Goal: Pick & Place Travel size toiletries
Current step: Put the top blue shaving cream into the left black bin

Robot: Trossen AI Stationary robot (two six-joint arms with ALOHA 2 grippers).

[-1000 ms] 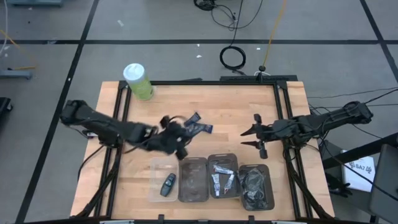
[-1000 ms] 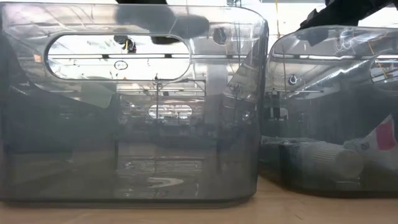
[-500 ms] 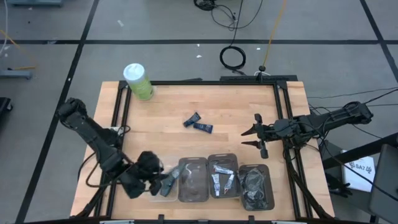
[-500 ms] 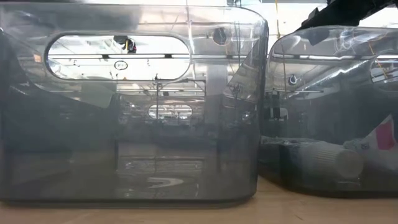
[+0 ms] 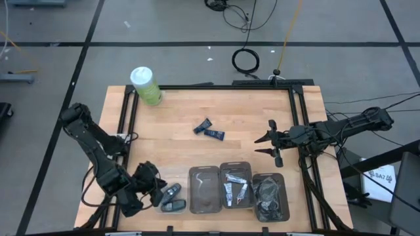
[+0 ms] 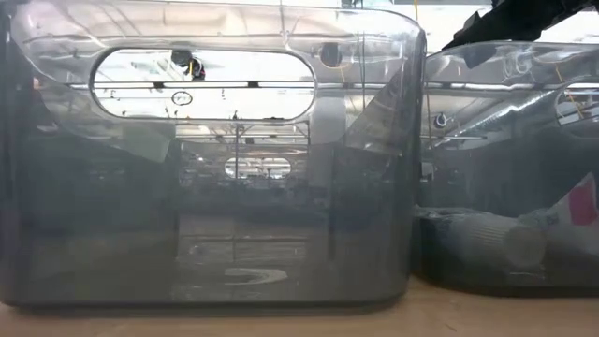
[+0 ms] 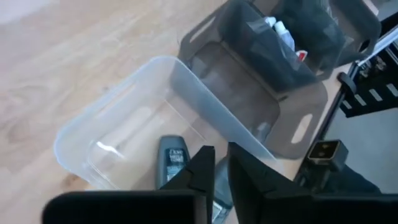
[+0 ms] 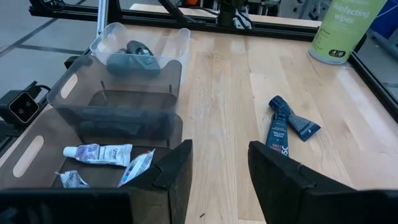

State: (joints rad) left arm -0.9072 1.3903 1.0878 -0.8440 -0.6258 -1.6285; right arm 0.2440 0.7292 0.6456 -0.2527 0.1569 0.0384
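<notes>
Two dark navy toiletry tubes lie crossed on the wood in mid-table, also in the right wrist view. White tubes lie in a grey bin. My left gripper is at the near left, shut, its fingertips over a clear bin. In that bin lie a dark item with a pale label and a second dark item. My right gripper hangs open above the table's right side, holding nothing.
Beside the clear bin stand three grey bins in a row: one with nothing in it, the one holding the tubes, and one with a crumpled dark plastic bag. A green canister with a white lid stands at the far left corner. Bare wood lies around the navy tubes.
My left gripper has swung from beside the navy tubes in mid-table toward the near left corner and now stands over the clear bin. A second dark item now lies in that bin. In the low view the nearest grey bin has shifted a little to the side.
</notes>
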